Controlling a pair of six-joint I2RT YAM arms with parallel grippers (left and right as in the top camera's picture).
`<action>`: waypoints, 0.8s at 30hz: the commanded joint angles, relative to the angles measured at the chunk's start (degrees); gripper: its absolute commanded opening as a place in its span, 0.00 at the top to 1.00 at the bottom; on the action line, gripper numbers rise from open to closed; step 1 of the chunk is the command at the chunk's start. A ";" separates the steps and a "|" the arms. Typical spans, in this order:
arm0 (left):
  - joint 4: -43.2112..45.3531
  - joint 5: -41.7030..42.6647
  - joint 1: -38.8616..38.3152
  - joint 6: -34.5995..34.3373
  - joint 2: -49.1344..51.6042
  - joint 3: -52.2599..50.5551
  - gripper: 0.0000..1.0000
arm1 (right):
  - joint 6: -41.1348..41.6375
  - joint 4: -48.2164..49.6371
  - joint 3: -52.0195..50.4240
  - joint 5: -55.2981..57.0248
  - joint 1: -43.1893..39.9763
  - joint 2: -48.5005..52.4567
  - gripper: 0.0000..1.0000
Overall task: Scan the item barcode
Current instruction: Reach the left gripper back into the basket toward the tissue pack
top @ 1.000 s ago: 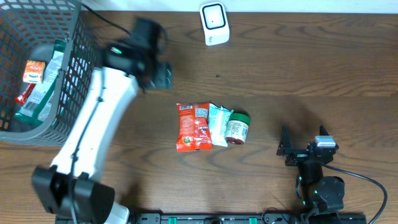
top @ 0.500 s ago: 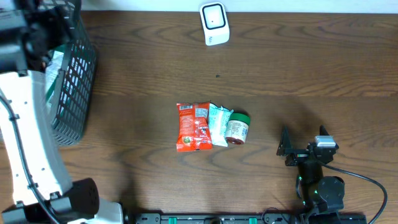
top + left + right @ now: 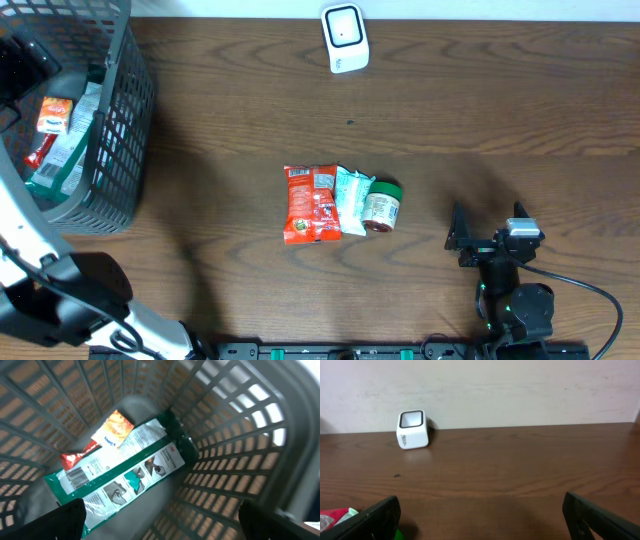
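My left gripper (image 3: pixel 162 525) hangs open over the inside of the grey basket (image 3: pixel 235 435), nothing between its fingers. Below it lie a green-and-white package (image 3: pixel 125 475), an orange packet (image 3: pixel 116 430) and a red packet (image 3: pixel 75 457). In the overhead view the left gripper (image 3: pixel 28 68) is at the basket's (image 3: pixel 125 120) left side. A red snack bag (image 3: pixel 310 203), a pale teal packet (image 3: pixel 352 198) and a green-lidded jar (image 3: pixel 383 207) lie mid-table. The white scanner (image 3: pixel 345 38) stands at the far edge. My right gripper (image 3: pixel 490 235) rests open, right of the jar, facing the scanner (image 3: pixel 413 429).
The left arm's white link (image 3: pixel 15 240) runs along the table's left edge from its base at the front. A pale wall (image 3: pixel 520 390) rises behind the table's far edge. Bare wood (image 3: pixel 480 110) lies between the scanner and the right gripper.
The left arm has swung left from the table's middle-left to over the basket, and its jaws have widened. The right arm and the table items have not moved.
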 commanded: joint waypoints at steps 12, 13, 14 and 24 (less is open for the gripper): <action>-0.13 -1.68 0.52 5.49 9.11 -0.37 0.02 | -0.24 -0.17 -0.07 0.68 -0.68 -0.26 0.01; -0.11 -1.77 0.52 5.55 9.73 -0.37 0.02 | -0.24 -0.17 -0.07 0.68 -0.68 -0.26 0.01; -0.09 -1.95 0.52 5.55 10.21 -0.37 0.02 | -0.24 -0.17 -0.07 0.70 -0.68 -0.26 0.01; 0.92 -8.76 0.52 6.45 15.34 -0.44 0.03 | -0.22 -0.17 -0.07 0.68 -0.68 -0.26 0.01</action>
